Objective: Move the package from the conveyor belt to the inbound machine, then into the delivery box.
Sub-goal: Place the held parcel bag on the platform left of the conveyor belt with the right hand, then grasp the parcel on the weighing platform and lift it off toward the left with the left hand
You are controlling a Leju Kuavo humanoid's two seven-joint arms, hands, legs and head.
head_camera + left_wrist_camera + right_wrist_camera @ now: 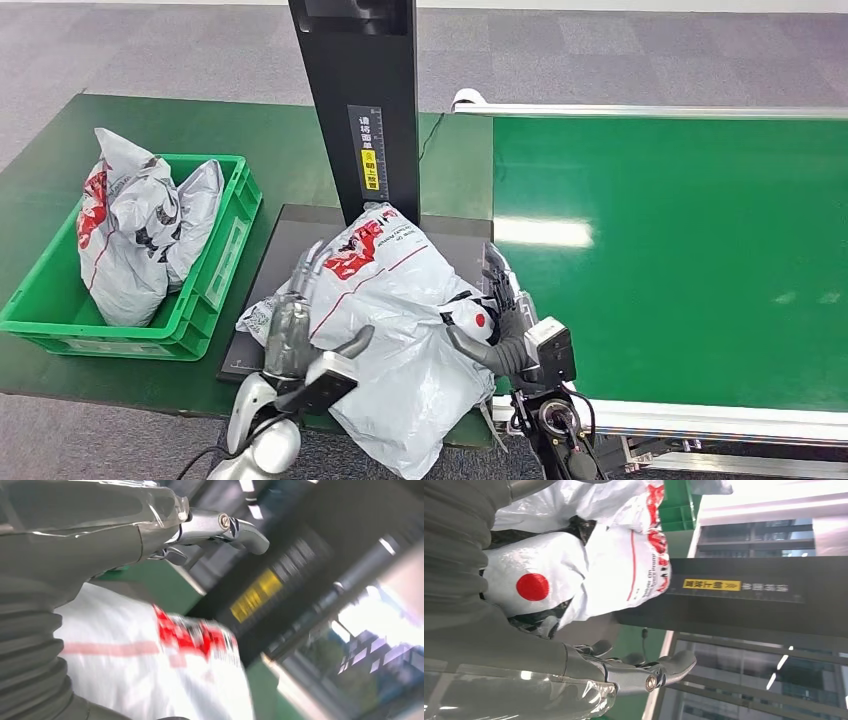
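Head view: the package [400,310] lies on the inbound machine [290,225], between my open left hand [290,325] and open right hand [500,320]; the delivery box [215,270] sits leftward, nearer my left hand.

The black post of the inbound machine [362,110] carries a vertical label [370,150]: small white Chinese characters, too small to read, above a yellow strip with dark characters, also illegible. In the right wrist view the same yellow strip [711,584] appears. The package [390,300] bears red lettering, blurred, a line of small black print that cannot be made out, and a red dot [532,587].
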